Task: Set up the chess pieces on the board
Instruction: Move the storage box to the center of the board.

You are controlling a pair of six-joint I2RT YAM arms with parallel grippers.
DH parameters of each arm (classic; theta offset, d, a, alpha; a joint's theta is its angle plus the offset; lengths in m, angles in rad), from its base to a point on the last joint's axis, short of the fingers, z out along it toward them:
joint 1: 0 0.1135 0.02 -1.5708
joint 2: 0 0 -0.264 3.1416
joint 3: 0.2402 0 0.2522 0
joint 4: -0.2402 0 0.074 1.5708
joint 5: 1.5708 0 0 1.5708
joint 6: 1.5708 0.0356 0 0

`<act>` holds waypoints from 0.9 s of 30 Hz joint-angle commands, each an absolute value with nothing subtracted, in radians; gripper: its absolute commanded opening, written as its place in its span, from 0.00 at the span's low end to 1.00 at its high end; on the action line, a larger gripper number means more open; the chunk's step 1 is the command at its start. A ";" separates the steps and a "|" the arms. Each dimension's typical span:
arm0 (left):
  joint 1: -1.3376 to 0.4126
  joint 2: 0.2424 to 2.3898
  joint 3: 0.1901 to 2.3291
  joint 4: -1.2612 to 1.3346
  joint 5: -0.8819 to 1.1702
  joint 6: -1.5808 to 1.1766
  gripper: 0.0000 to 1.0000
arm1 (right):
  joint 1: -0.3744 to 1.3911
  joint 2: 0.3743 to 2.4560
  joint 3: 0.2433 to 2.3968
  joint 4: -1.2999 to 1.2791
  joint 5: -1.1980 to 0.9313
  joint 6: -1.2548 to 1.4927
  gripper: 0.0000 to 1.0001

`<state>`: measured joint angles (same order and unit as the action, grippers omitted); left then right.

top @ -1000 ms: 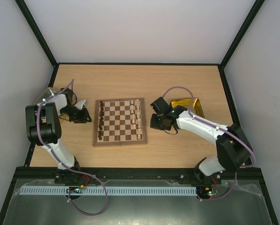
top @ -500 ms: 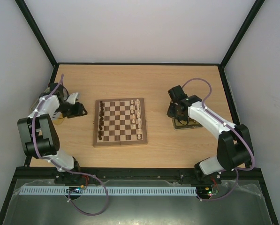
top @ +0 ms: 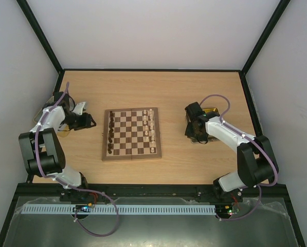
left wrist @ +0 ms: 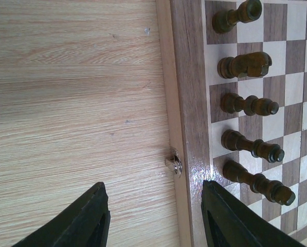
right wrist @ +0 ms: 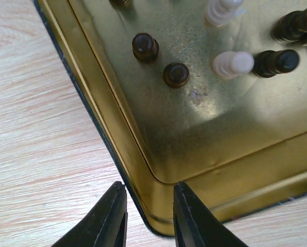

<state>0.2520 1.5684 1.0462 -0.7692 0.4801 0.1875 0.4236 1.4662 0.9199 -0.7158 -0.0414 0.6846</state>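
The board (top: pixel 131 135) lies mid-table, with dark pieces (top: pixel 110 135) along its left side and cream pieces (top: pixel 151 128) along its right. My left gripper (top: pixel 89 122) is open and empty just left of the board. In the left wrist view its fingers (left wrist: pixel 89 218) stand either side of the board's brown border (left wrist: pixel 186 77), near a row of dark pieces (left wrist: pixel 248 105). My right gripper (top: pixel 192 128) is open. Its jaws straddle the corner rim of the gold tray (right wrist: pixel 143 170), which holds dark pawns (right wrist: pixel 145 47) and cream pieces (right wrist: pixel 233 64).
The gold tray (top: pixel 213 114) sits right of the board, partly under my right arm. A small metal clasp (left wrist: pixel 174 163) sticks out of the board's left edge. Another tray (top: pixel 63 131) lies at the table's left edge, mostly hidden by my left arm.
My right gripper has swung from the board's right edge out to the gold tray and lowered at its corner. My left arm has lifted its gripper, then held still.
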 commanded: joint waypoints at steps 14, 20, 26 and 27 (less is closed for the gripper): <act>0.252 1.534 1.011 -0.750 0.475 0.175 0.51 | 0.536 1.327 0.783 -0.665 -0.206 0.786 0.21; 0.253 1.548 1.011 -0.736 0.452 0.173 0.51 | 0.662 1.338 0.784 -0.618 -0.249 0.898 0.21; 0.252 1.579 1.028 -0.721 0.412 0.175 0.51 | 0.730 1.359 0.779 -0.603 -0.242 0.935 0.20; 0.252 1.588 1.030 -0.717 0.401 0.174 0.49 | 0.735 1.353 0.779 -0.610 -0.241 0.939 0.20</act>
